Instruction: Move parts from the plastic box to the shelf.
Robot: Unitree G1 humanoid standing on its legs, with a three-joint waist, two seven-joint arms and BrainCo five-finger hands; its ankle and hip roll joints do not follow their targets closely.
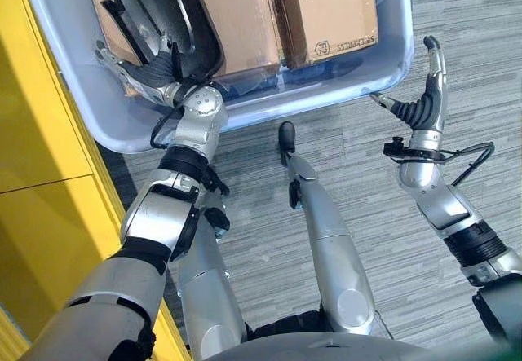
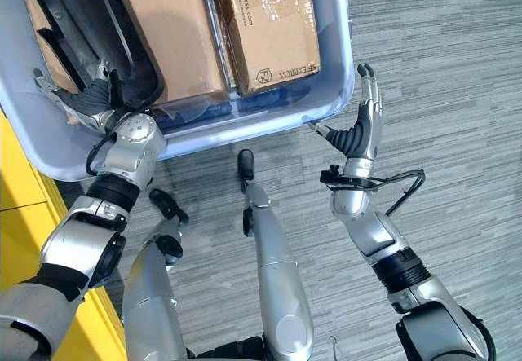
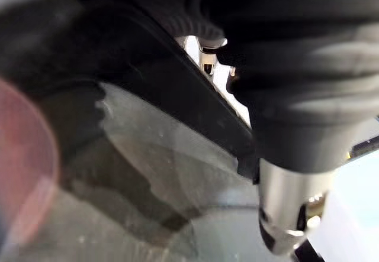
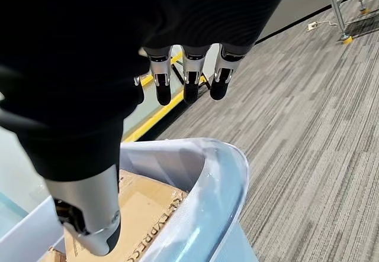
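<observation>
The plastic box (image 1: 114,125) sits on the grey carpet floor (image 1: 457,68) and holds two cardboard boxes (image 1: 326,11) and a black moulded part (image 1: 175,19). The left robot hand (image 1: 151,72) reaches over the box's near wall, its fingers at the black part's lower edge; whether they clasp it I cannot tell. The right robot hand (image 2: 363,116) hangs just outside the box's corner, fingers straight and spread, holding nothing.

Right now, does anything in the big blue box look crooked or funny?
Yes. The black curved plastic part leans tilted across the flat brown cardboard boxes in the pale blue plastic box instead of lying flat. The left hand reaches at its edge; the right hand hovers open outside.
</observation>
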